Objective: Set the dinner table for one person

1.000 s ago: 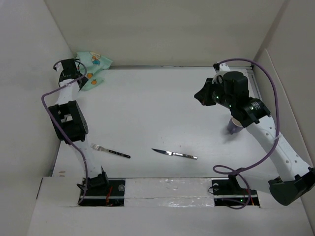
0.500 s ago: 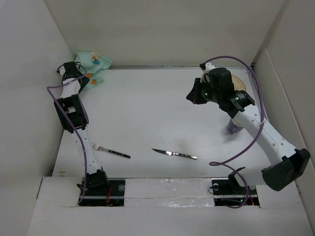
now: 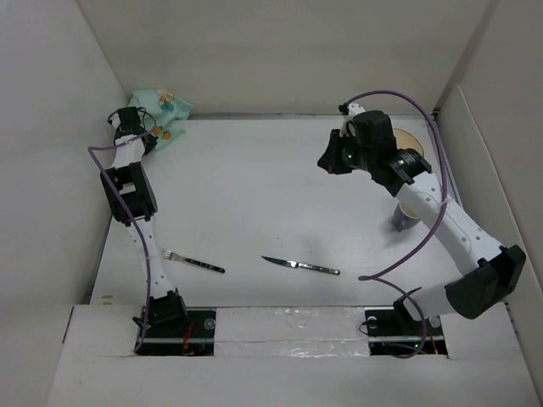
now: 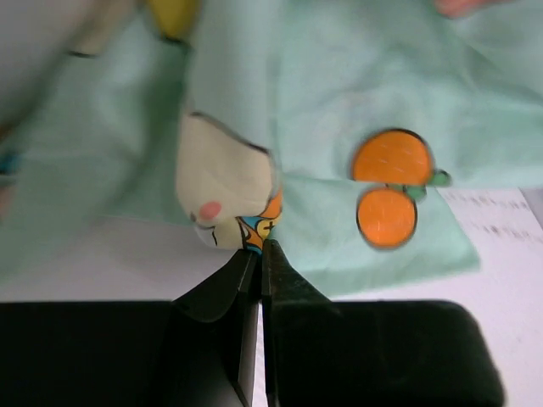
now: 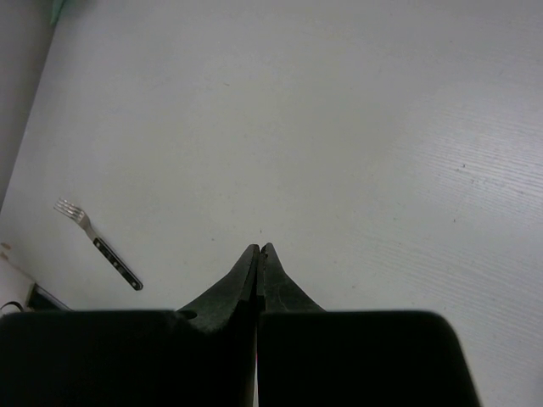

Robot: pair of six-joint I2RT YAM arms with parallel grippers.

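Jaws: both pairs together
Left wrist: mint-green printed cloth (image 4: pixel 339 102) edge at tips
Right wrist: black-handled steel fork (image 5: pixel 97 245) near white bench (image 5: pixel 339 127) edge

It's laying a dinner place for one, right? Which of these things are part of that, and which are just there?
Part of the job: table, placemat, fork, knife, plate, purple cup.
Just there: white walls, taped strip along the near edge.
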